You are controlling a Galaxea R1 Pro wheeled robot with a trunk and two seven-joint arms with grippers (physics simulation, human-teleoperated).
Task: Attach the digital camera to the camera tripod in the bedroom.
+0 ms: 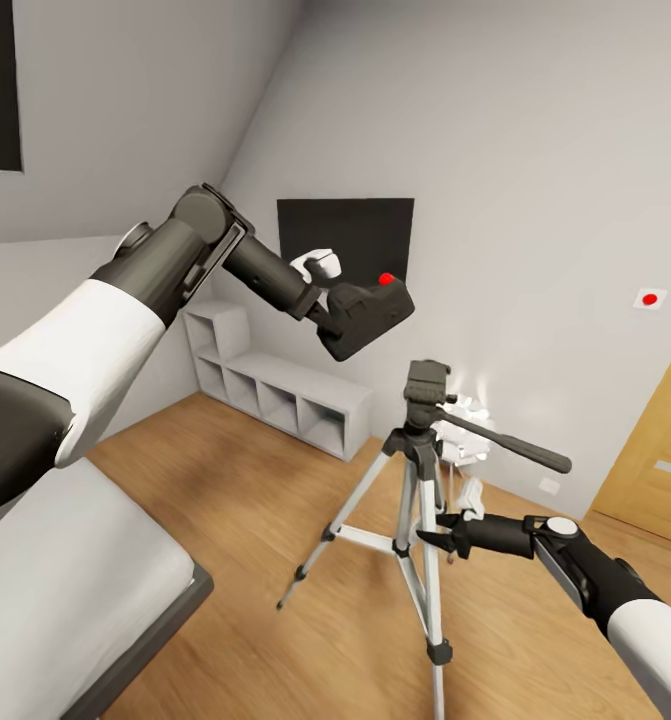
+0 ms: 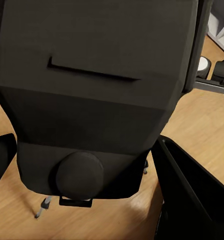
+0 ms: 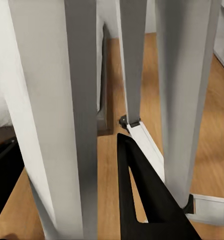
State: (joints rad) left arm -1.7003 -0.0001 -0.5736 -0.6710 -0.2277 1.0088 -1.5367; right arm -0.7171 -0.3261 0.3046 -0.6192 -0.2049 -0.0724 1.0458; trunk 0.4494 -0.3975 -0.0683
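Black digital camera (image 1: pixel 367 316) tilted, raised above upright silver-legged camera tripod (image 1: pixel 415 470) on wooden floor.

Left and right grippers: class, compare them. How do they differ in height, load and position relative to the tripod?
1. Height: the left gripper is raised above the tripod head; the right gripper sits low, at leg height.
2. Load: the left holds the camera; the right holds a tripod leg between its fingers.
3. Position: the left is off to one side of the head; the right's fingers reach among the legs.

Shared: both have black fingers.
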